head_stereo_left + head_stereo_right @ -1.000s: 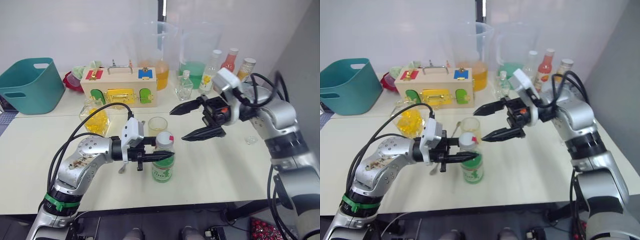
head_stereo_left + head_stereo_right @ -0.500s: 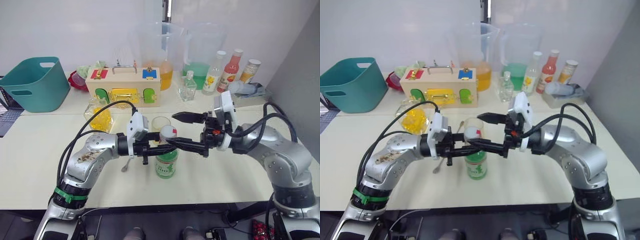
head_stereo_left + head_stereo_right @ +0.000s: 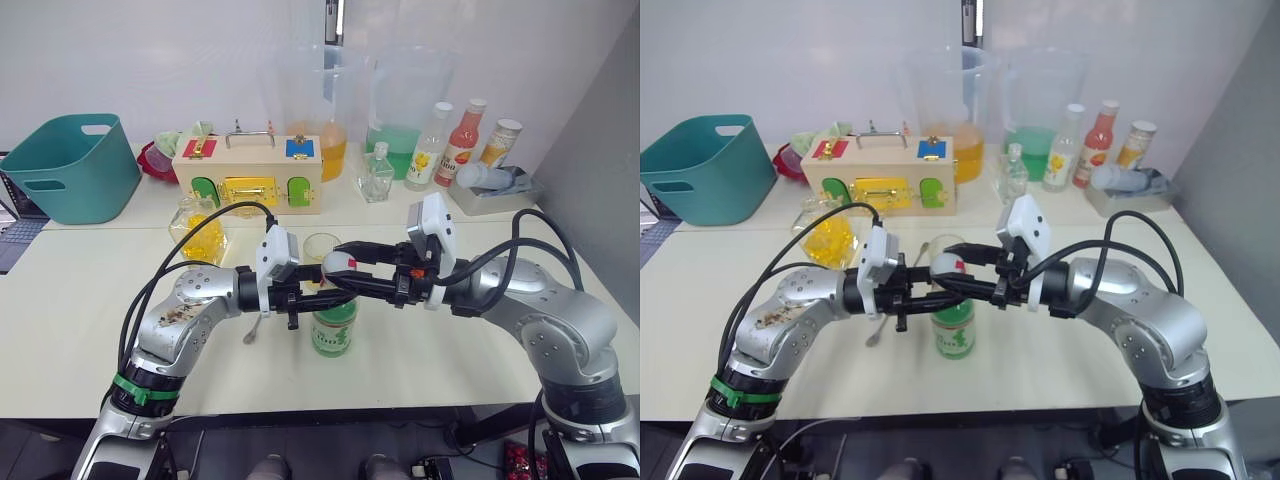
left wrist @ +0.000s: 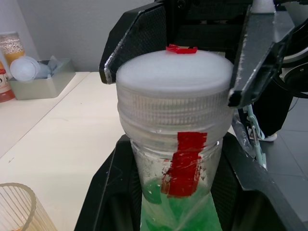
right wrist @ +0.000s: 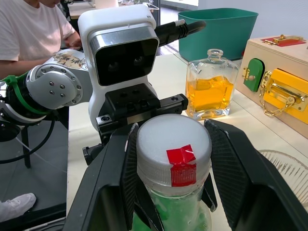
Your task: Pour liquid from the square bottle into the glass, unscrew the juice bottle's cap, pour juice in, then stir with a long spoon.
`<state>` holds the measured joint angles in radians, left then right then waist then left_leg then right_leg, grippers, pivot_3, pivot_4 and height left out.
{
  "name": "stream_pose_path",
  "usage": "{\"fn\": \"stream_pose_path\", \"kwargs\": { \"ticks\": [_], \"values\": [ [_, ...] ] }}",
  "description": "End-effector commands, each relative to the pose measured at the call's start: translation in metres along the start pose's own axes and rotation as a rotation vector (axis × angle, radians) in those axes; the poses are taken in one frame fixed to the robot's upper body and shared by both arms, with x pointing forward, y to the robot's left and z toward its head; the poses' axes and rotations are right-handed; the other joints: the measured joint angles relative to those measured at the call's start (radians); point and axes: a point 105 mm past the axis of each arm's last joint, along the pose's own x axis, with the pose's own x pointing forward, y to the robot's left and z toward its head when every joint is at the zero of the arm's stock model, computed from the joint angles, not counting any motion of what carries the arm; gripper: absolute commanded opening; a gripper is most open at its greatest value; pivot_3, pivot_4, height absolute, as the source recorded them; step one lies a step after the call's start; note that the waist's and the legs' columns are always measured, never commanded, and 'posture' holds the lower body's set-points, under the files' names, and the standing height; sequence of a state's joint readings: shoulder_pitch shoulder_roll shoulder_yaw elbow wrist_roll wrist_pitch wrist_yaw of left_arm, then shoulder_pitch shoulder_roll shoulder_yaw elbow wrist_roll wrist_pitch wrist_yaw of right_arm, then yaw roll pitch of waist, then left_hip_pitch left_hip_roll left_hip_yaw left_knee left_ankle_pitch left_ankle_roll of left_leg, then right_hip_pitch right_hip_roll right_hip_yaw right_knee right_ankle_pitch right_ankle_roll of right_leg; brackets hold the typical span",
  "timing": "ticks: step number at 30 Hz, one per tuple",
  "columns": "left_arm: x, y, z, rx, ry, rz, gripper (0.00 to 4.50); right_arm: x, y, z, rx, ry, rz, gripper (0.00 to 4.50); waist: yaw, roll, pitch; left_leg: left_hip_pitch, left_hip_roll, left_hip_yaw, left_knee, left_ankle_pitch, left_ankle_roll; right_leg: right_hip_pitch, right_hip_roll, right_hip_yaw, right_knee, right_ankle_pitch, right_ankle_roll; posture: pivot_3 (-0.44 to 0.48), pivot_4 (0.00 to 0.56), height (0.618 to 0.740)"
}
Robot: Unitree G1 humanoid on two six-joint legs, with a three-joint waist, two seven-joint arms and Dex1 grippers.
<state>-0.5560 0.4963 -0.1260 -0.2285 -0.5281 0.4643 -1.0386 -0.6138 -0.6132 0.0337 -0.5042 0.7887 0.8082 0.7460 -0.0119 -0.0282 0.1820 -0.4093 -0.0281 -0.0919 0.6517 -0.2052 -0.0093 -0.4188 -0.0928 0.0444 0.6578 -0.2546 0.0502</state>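
Presently left gripper clamps slick juice bottle; right gripper fingers closing on ribbed cap, the proper hold.

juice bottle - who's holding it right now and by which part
The left gripper holds the juice bottle by its neck, just under the cap. The right gripper has its fingers on either side of the cap; whether they press it cannot be told.

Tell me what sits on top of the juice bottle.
The juice bottle carries its cap, white with red tape on top and down the neck. The right gripper has a finger on each side of it; the left gripper holds the neck, hiding the threads below.
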Motion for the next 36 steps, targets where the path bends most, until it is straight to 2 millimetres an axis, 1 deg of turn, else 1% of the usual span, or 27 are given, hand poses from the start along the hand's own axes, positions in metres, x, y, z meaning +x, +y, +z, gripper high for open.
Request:
{"fn": "stream_pose_path", "kwargs": {
  "ticks": [1,4,7,10,12,14,15,17,19,21,23,25,26,28,31,34,36],
  "values": [
    [-0.001,-0.001,0.010,0.080,0.006,-0.004,1.40,0.001,0.009,0.003,-0.040,0.024,0.147,1.66,-0.001,0.000,0.000,0.000,0.000,0.000,0.000,0.000,0.000,0.000,0.000,0.000,0.000,0.000,0.000,0.000,0.150,0.740],
    [-0.001,-0.002,0.011,0.085,0.008,-0.009,1.40,0.002,0.007,-0.002,-0.085,0.069,0.269,1.66,-0.003,0.000,0.000,0.001,0.000,0.001,0.000,0.000,0.000,0.001,0.000,0.000,-0.001,0.000,0.000,0.000,0.150,0.740],
    [-0.001,-0.003,0.011,0.085,0.007,-0.010,1.40,0.003,0.000,-0.005,-0.097,0.086,0.332,1.66,-0.004,0.000,0.000,0.003,0.001,0.001,-0.001,0.000,0.000,0.003,0.001,-0.001,-0.002,0.000,0.000,0.000,0.150,0.740],
    [0.001,-0.009,0.014,0.052,-0.007,-0.029,1.40,0.014,-0.006,-0.008,-0.170,0.125,0.545,1.66,-0.007,0.000,0.000,0.003,0.001,0.001,0.000,0.000,0.000,0.004,0.001,-0.001,-0.002,0.000,0.000,0.000,0.150,0.740],
    [0.002,-0.011,0.014,0.044,-0.010,-0.031,1.40,0.018,-0.015,-0.009,-0.187,0.151,0.622,1.66,-0.013,0.000,0.000,0.004,0.002,0.002,-0.001,0.000,0.000,0.004,0.001,0.000,-0.003,0.000,0.000,0.000,0.150,0.740],
    [0.001,-0.011,0.013,0.041,-0.005,-0.027,1.40,0.021,-0.033,0.004,-0.141,0.096,0.630,1.66,-0.020,0.000,0.000,0.006,0.003,0.002,-0.002,0.000,0.000,0.006,0.002,-0.001,-0.002,0.000,0.000,0.000,0.150,0.740],
    [0.001,-0.011,0.013,0.040,-0.003,-0.027,1.40,0.022,-0.037,0.006,-0.138,0.094,0.630,1.66,-0.021,0.000,0.000,0.007,0.003,0.001,-0.002,0.000,0.000,0.006,0.002,-0.001,-0.002,0.000,0.000,0.000,0.150,0.740],
    [0.001,-0.011,0.012,0.041,0.000,-0.026,1.40,0.022,-0.042,0.005,-0.149,0.108,0.628,1.66,-0.020,0.000,0.000,0.005,0.002,0.000,-0.002,0.000,0.000,0.005,0.002,-0.001,-0.002,0.000,0.000,0.000,0.150,0.740],
    [0.001,-0.011,0.012,0.043,0.001,-0.026,1.40,0.020,-0.045,0.009,-0.163,0.117,0.628,1.66,-0.021,0.000,0.000,0.004,0.001,-0.001,-0.002,0.000,0.000,0.004,0.001,-0.001,-0.001,0.000,-0.001,0.000,0.150,0.740],
    [0.001,-0.011,0.012,0.052,0.007,-0.026,1.40,0.015,-0.046,0.017,-0.152,0.115,0.635,2.68,-0.022,0.000,0.000,0.004,0.001,0.000,-0.002,0.000,0.000,0.001,0.000,-0.001,-0.001,0.000,-0.001,0.000,0.150,0.740],
    [0.001,-0.011,0.011,0.055,0.010,-0.026,1.40,0.010,-0.044,0.021,-0.150,0.118,0.640,3.28,-0.021,0.000,0.000,0.003,0.002,0.000,-0.002,0.000,0.000,0.000,0.001,-0.001,0.000,0.001,-0.001,0.000,0.150,0.740],
    [0.001,-0.010,0.011,0.053,0.008,-0.025,1.40,0.003,-0.044,0.024,-0.154,0.107,0.633,3.97,-0.016,0.000,0.000,0.002,0.001,0.000,-0.002,0.000,0.000,0.000,0.000,-0.001,0.000,0.001,-0.001,0.000,0.150,0.740],
    [0.002,-0.010,0.011,0.052,0.007,-0.025,1.40,-0.001,-0.043,0.026,-0.156,0.098,0.627,4.38,-0.015,0.000,0.000,0.001,0.001,0.000,-0.002,0.000,0.000,-0.001,0.000,-0.001,0.000,0.001,-0.001,0.000,0.150,0.740],
    [0.002,-0.010,0.010,0.050,0.006,-0.026,1.40,-0.007,-0.043,0.029,-0.170,0.071,0.604,4.45,-0.014,0.000,0.000,0.000,0.001,0.000,-0.002,0.000,0.000,-0.001,0.000,-0.001,0.000,0.001,-0.001,0.000,0.150,0.740],
    [0.005,-0.008,0.008,0.060,0.003,-0.018,1.40,-0.017,-0.038,0.033,-0.136,-0.030,0.477,4.45,-0.002,0.000,0.000,0.000,0.001,0.000,-0.002,0.000,0.000,-0.002,0.000,-0.001,0.000,0.001,-0.001,0.000,0.150,0.740],
    [0.007,-0.008,0.006,0.060,0.001,-0.016,1.40,-0.019,-0.032,0.034,-0.126,-0.069,0.397,4.45,0.001,0.000,0.000,-0.002,0.000,0.000,-0.002,0.000,0.000,-0.003,-0.001,-0.001,-0.001,0.001,-0.001,0.000,0.150,0.740],
    [0.009,-0.008,0.006,0.056,-0.006,-0.015,1.40,-0.016,-0.031,0.030,-0.126,-0.083,0.234,4.45,0.003,0.000,0.000,-0.002,0.000,0.000,-0.001,0.000,0.000,-0.003,-0.002,0.000,-0.001,0.001,0.000,0.000,0.150,0.740]
  ]
}}
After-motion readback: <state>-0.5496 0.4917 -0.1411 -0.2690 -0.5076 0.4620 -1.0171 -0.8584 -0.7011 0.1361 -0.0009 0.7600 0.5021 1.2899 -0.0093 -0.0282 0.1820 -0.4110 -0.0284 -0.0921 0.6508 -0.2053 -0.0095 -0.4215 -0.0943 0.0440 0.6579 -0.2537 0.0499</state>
